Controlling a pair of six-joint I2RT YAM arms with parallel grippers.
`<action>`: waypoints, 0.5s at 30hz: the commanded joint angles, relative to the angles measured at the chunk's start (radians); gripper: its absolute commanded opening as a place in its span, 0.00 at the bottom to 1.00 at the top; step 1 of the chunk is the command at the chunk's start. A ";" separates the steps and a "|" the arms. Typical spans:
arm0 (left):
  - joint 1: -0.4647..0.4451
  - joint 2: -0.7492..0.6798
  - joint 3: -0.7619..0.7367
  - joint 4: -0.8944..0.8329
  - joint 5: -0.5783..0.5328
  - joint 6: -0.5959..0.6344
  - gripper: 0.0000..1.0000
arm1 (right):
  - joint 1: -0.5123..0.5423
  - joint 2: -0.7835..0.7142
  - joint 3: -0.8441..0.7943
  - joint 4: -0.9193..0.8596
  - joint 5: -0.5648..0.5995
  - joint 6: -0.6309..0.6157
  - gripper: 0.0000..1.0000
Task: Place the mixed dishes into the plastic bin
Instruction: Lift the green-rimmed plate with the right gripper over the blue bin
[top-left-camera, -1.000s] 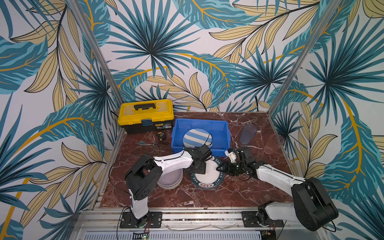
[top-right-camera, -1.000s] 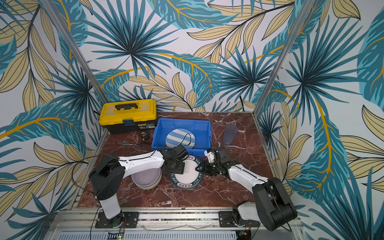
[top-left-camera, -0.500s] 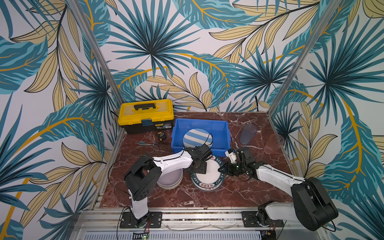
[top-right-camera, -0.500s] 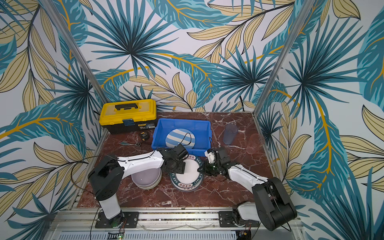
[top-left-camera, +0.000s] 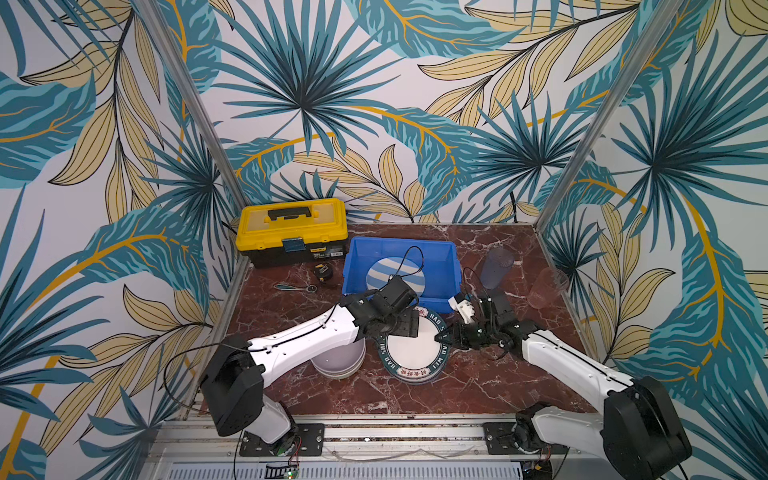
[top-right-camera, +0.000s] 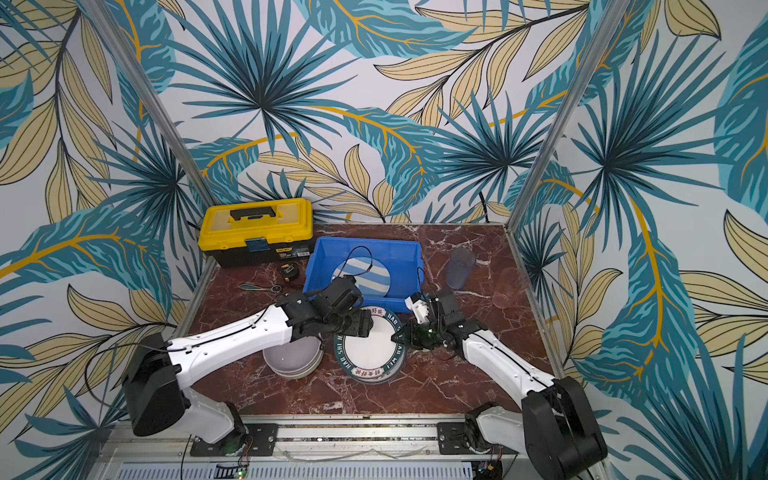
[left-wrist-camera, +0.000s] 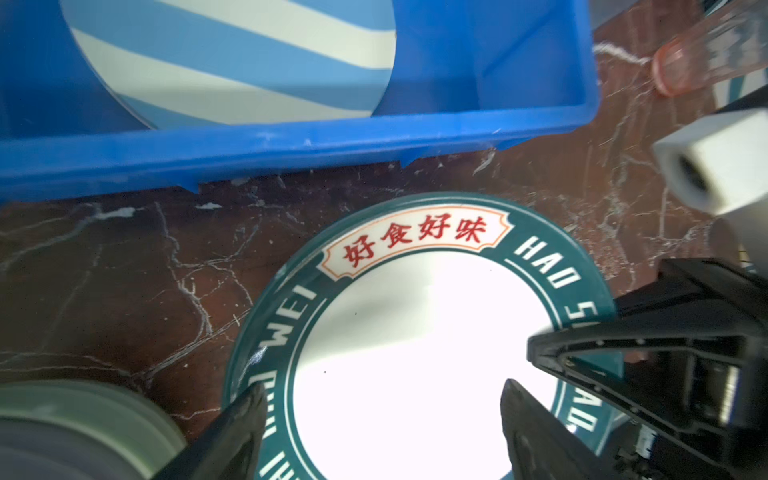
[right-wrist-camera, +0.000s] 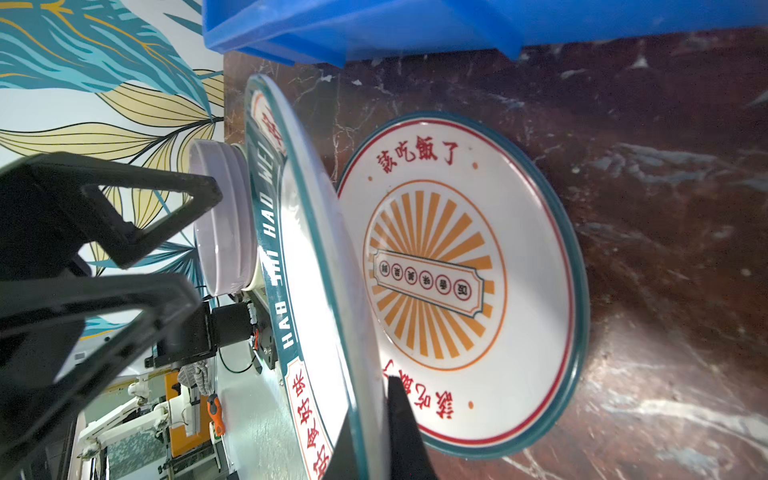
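Right wrist view: right gripper clamped on rim of teal-rimmed plate, w/ one finger above & one below the edge. That plate is tipped up on the gripped side, far edge low near the lavender bowl. Under it the sunburst plate lies flat on the marble table, partly covered.

Left wrist view: left gripper spread wide over the teal-rimmed plate, nothing btwn its fingers; contact w/ plate can't be told.

In both top views, both plates sit just in front of the blue bin, outside it. Inside bin, a striped plate sits tilted. Lavender bowl is nested in a pale green bowl, just left of the plates. Bluish tumbler upright right of bin; pinkish tumbler stands nearer the right wall.
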 joint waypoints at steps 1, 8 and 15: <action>0.015 -0.079 0.020 -0.011 -0.049 0.016 0.89 | 0.004 -0.030 0.054 -0.028 -0.070 -0.025 0.00; 0.061 -0.269 -0.067 -0.013 -0.095 0.034 0.90 | 0.003 0.042 0.201 -0.035 -0.057 -0.010 0.00; 0.088 -0.404 -0.144 -0.021 -0.095 0.047 0.90 | -0.004 0.218 0.459 -0.095 -0.011 -0.046 0.00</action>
